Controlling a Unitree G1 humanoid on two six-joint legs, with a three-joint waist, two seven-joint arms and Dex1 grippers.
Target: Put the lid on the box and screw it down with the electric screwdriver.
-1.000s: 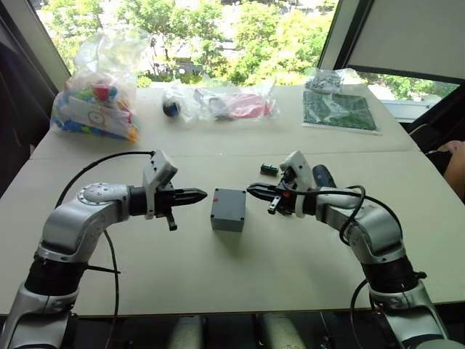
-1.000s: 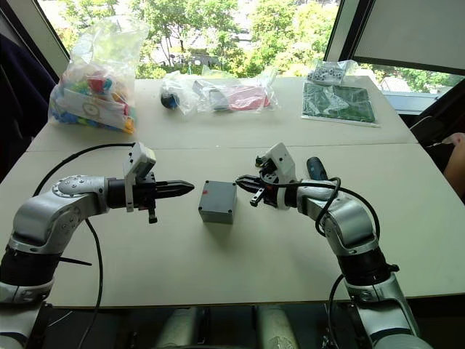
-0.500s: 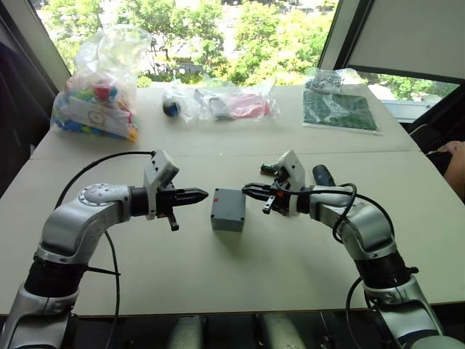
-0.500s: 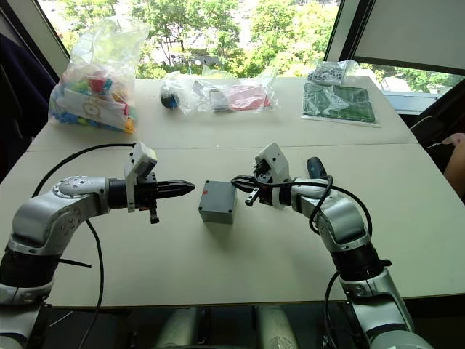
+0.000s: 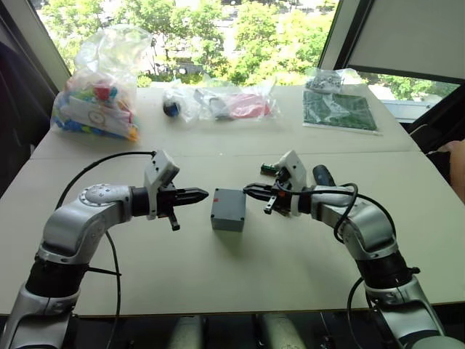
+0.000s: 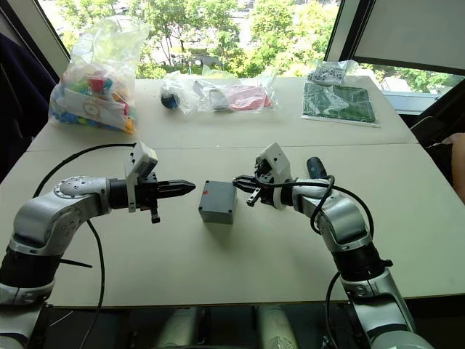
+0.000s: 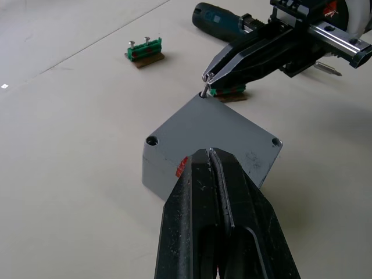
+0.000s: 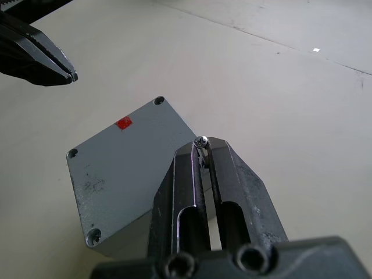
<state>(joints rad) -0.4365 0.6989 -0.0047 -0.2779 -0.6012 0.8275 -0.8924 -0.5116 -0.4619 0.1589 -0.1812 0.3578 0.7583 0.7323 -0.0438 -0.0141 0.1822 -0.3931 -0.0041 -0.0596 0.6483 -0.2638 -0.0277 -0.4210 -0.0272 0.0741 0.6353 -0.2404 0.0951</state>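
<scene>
while lidded, grey box [image 5: 229, 209]

The grey square box [image 5: 229, 209] sits upright mid-table with the flat grey lid [image 7: 216, 133] seated flush on top, a small red mark near one lid edge and screw holes at its corners, while the dark blue-black electric screwdriver [image 5: 324, 176] lies flat nearby.

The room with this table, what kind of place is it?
Probably a workshop or lab bench beside a large window with trees outside. A plain table carries bags of parts, a green circuit board and a grey box for assembly.
</scene>
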